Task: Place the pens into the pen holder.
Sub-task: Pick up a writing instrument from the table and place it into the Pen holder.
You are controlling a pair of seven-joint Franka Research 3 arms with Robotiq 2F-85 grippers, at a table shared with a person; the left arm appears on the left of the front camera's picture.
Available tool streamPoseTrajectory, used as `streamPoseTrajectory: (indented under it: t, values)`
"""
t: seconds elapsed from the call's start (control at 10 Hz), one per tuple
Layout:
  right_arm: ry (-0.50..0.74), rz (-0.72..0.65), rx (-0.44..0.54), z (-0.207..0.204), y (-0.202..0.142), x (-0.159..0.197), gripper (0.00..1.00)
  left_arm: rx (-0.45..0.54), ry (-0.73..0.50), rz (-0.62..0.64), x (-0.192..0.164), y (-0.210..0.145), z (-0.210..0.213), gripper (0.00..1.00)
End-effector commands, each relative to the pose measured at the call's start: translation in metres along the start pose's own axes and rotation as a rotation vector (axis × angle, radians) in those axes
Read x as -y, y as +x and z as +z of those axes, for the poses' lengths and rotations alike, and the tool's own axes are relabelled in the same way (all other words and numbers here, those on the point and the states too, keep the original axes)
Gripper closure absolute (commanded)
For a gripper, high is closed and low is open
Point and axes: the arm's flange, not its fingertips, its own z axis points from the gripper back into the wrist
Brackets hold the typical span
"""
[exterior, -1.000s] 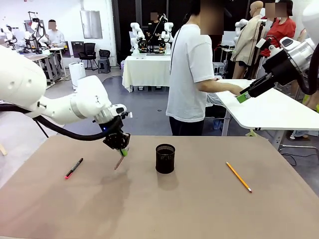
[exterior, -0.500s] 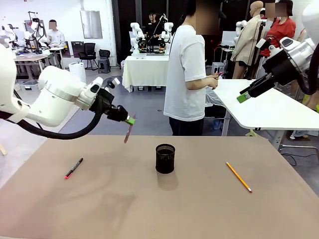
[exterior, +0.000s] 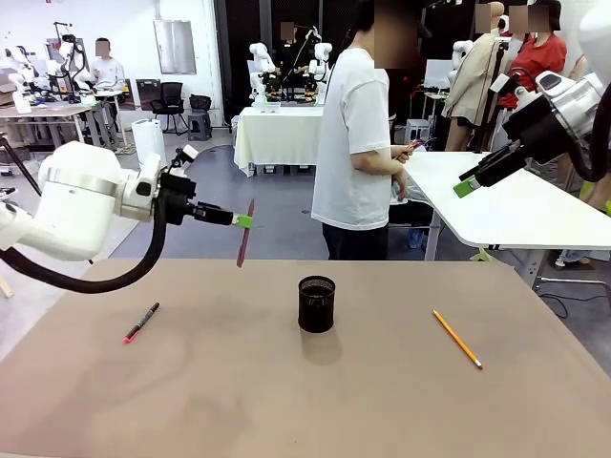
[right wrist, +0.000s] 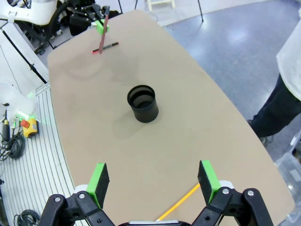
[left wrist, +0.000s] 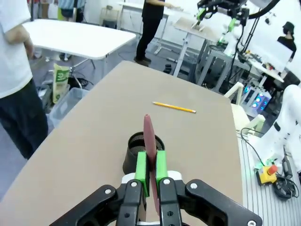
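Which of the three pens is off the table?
The dark red-brown pen, held in the air by the left gripper, left of the pen holder. The black pen with pink-red ends and the yellow pencil lie flat on the table.

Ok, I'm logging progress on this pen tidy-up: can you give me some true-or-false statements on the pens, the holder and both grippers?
The left gripper is shut on the dark red-brown pen, held above the brown table. True.
The black wire-mesh pen holder already has a pen in it. False: it looks empty.
The yellow-orange pencil lies on the table, to the holder's right. True.
The right gripper grips the black pen with pink-red ends. False: it is open and empty; that pen lies on the table.
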Motion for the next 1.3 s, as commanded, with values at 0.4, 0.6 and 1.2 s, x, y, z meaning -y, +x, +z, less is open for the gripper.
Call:
streamPoseTrajectory:
  t: [0.4,0.6,1.2]
  values:
    - [0.007,-0.003,0.014,0.001,0.002,0.0,0.0,0.077,-0.007,-0.03,-0.003,-0.001,-0.012,1.0]
    - [0.007,-0.003,0.014,0.001,0.002,0.0,0.0,0.123,0.013,-0.186,0.0,-0.003,-0.037,1.0]
    - [0.007,-0.003,0.014,0.001,0.002,0.0,0.0,0.235,-0.018,-0.304,0.007,-0.002,-0.066,1.0]
